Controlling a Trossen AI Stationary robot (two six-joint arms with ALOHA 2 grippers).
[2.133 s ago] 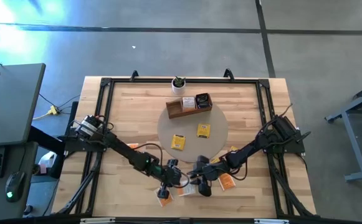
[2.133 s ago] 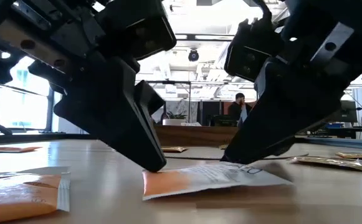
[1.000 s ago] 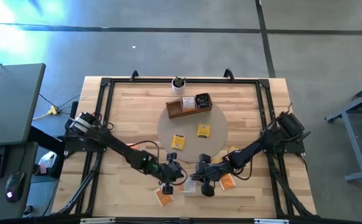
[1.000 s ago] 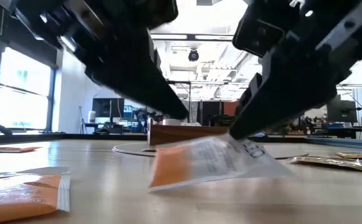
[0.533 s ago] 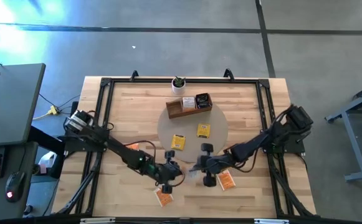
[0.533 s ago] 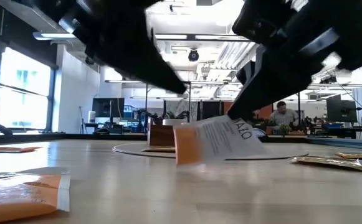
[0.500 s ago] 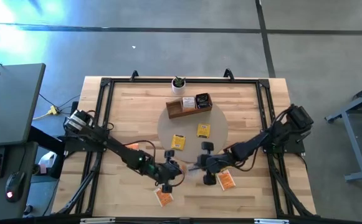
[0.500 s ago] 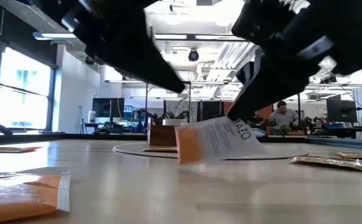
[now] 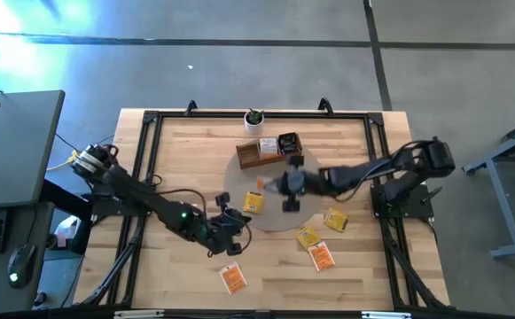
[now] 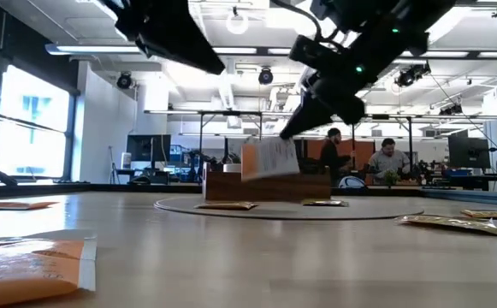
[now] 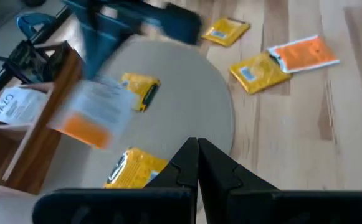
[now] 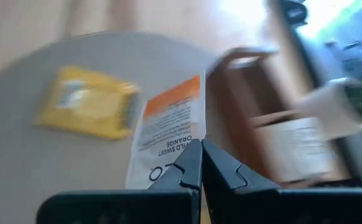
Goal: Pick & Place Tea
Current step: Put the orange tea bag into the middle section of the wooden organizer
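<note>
My right gripper (image 9: pixel 269 184) hangs above the round mat (image 9: pixel 239 177), just in front of the brown wooden tray (image 9: pixel 261 155), shut on a white-and-orange tea sachet (image 12: pixel 171 124). In the low view the sachet (image 10: pixel 269 160) floats in front of the tray. My left gripper (image 9: pixel 237 221) is shut with nothing in it, raised over the mat's near left edge; its fingers (image 11: pixel 187 163) meet in the left wrist view. A yellow sachet (image 9: pixel 253 202) lies flat on the mat. My right gripper pinches the sachet's white printed end (image 12: pixel 176 163) between its two fingers. The fingers slant down toward the tray. The sachet sticks out ahead of the fingertips, orange end (image 12: pixel 177 93) farthest from them, lifted clear of the mat.
The tray holds a white sachet (image 11: pixel 15 102) and a dark one (image 9: pixel 288 142). A small white pot with a plant (image 9: pixel 253 120) stands behind it. Yellow sachets (image 9: pixel 308 237) (image 9: pixel 335 220) and orange ones (image 9: pixel 322 257) (image 9: pixel 232 278) lie on the near table. People sit in the room beyond.
My right gripper has risen and swung from the table's near part toward the far edge, over the mat to the tray, turning as it went. The sachet has gone with it, lifted clear of the table. My left gripper has risen and moved toward the far edge, still shut.
</note>
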